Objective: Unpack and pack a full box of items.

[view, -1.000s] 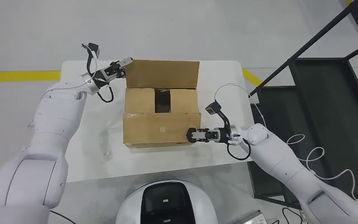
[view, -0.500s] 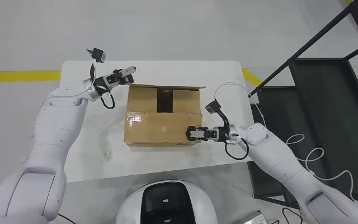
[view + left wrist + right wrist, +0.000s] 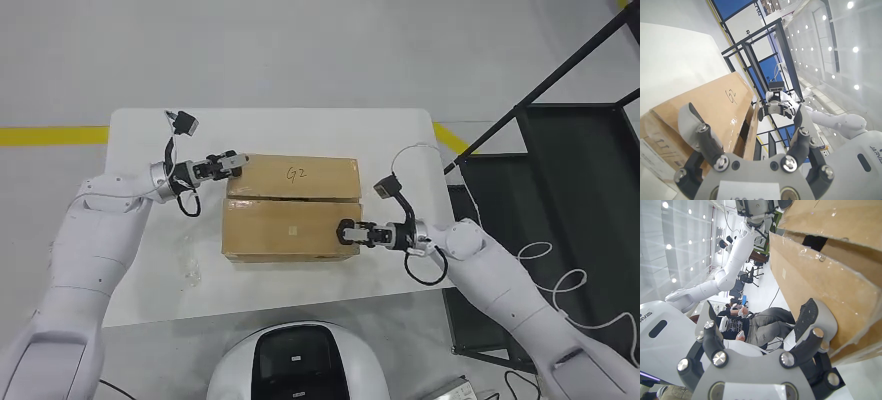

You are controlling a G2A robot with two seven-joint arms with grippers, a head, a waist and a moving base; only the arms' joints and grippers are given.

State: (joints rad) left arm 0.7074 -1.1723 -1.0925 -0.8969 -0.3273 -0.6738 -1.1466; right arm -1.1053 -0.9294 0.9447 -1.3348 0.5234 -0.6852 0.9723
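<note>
A brown cardboard box [image 3: 290,205] sits in the middle of a white table [image 3: 150,270]. Its two long top flaps are folded down and meet along a seam. One second earlier the far flap [image 3: 295,178] stands upright and the dark inside of the box shows; now it lies over the opening. The wrist views show a narrow dark gap where the flaps meet, so the lid looks lowered but not pressed fully flat.

The left gripper [image 3: 235,160] is at the box's far left corner, having followed the flap down. Its fingers are spread apart, one resting on the flap. The right gripper [image 3: 345,234] has stayed at the near right corner, fingers also apart, one pad against the near flap [image 3: 290,225].

The closing step seems nearly finished; the seam probably needs pressing shut.
</note>
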